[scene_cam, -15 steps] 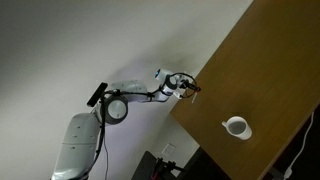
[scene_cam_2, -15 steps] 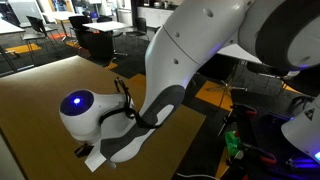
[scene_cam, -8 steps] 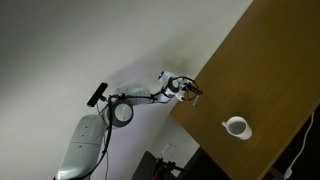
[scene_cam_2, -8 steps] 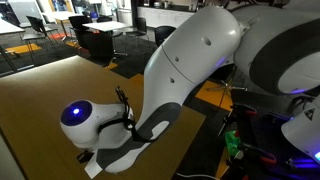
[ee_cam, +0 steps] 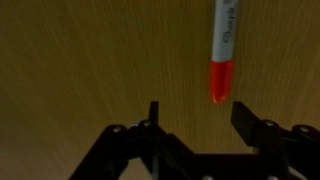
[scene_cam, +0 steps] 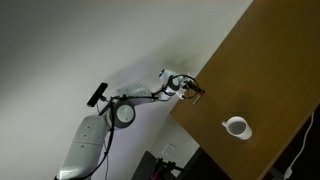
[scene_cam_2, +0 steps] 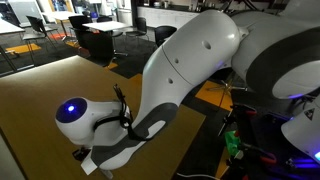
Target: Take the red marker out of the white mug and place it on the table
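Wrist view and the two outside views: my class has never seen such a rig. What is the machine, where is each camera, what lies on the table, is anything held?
This is a robot arm with a two-fingered gripper at its tip. In an exterior view from afar, it reaches to a wooden table where a white mug sits. In an exterior view from close up, its white casing fills the picture. The wrist camera rides on the arm, looking past the open gripper: a red-capped marker lies on the wood beyond it. Nothing is held.

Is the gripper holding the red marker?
No, the red marker lies on the table beyond the gripper, whose fingers stand open and apart from it.
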Controlling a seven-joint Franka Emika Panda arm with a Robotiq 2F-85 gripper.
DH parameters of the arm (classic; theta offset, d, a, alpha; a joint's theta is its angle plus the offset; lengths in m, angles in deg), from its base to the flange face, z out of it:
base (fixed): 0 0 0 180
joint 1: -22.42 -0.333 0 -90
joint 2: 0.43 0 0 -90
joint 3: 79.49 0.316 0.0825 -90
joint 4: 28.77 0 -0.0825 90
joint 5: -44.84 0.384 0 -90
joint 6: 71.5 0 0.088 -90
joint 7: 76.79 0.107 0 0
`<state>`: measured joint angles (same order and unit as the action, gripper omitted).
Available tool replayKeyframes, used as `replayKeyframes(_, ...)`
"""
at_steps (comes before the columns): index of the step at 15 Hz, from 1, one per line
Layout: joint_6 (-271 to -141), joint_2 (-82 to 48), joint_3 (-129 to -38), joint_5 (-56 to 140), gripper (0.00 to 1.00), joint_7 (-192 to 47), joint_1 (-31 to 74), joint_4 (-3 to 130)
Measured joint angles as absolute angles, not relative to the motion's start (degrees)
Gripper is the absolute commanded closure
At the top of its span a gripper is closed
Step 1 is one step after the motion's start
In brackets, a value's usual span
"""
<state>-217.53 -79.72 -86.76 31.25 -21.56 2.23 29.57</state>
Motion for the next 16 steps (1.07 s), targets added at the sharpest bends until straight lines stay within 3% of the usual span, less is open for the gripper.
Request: replayKeyframes(16, -223.7, -73.8, -95.9, 29.8, 0.0, -14.6, -1.6, 32.4)
